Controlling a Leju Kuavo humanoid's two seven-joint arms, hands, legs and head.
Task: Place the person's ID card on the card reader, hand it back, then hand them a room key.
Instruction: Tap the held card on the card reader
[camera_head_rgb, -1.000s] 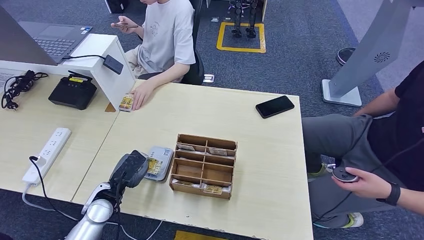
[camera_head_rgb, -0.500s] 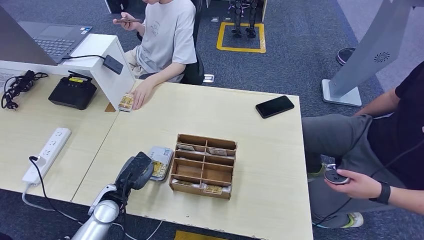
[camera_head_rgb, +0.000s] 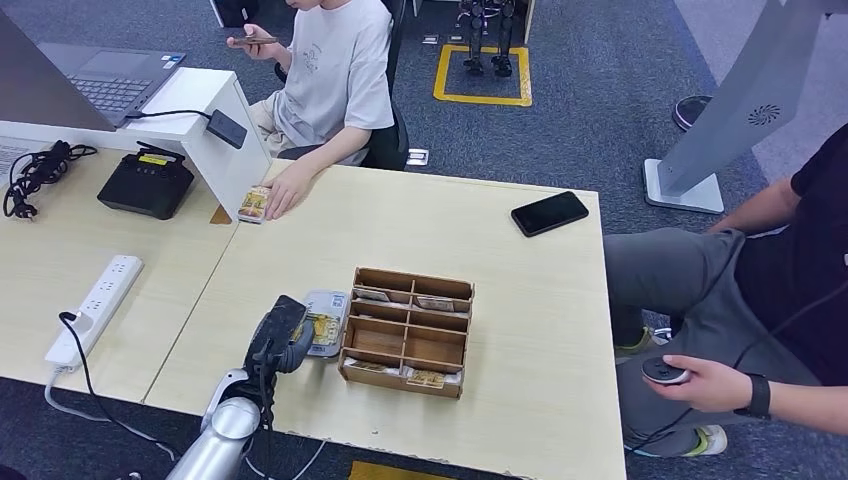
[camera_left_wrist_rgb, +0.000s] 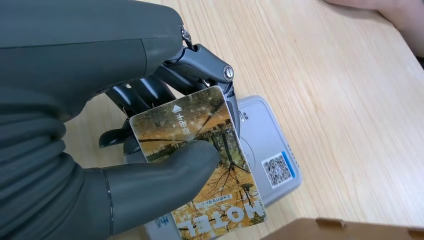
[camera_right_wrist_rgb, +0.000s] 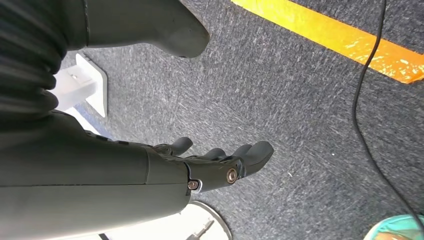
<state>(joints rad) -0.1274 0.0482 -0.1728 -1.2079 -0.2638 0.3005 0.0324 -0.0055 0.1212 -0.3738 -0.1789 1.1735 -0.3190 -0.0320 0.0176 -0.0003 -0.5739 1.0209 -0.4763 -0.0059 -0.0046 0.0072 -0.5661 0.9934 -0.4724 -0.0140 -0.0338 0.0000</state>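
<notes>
My left hand (camera_head_rgb: 278, 338) (camera_left_wrist_rgb: 125, 100) pinches a card (camera_left_wrist_rgb: 220, 200) between thumb and fingers. The card shows yellow autumn trees and the word HOTEL. It hangs just over the grey card reader (camera_head_rgb: 330, 303) (camera_left_wrist_rgb: 272, 165), which lies on the table left of the wooden box; whether the card touches the reader I cannot tell. Across the table, a seated person's hand (camera_head_rgb: 283, 188) rests on a second card (camera_head_rgb: 252, 204). My right hand (camera_right_wrist_rgb: 220, 160) hangs over the carpet, fingers apart and holding nothing.
A wooden compartment box (camera_head_rgb: 405, 332) with several cards stands right of the reader. A black phone (camera_head_rgb: 549, 212) lies at the far right. A power strip (camera_head_rgb: 95, 308), a black device (camera_head_rgb: 147, 183) and a laptop (camera_head_rgb: 105, 80) sit left. Another person (camera_head_rgb: 760, 270) sits right.
My left hand has moved only slightly with the card, staying at the reader. The person at the right has lowered the hand holding a controller.
</notes>
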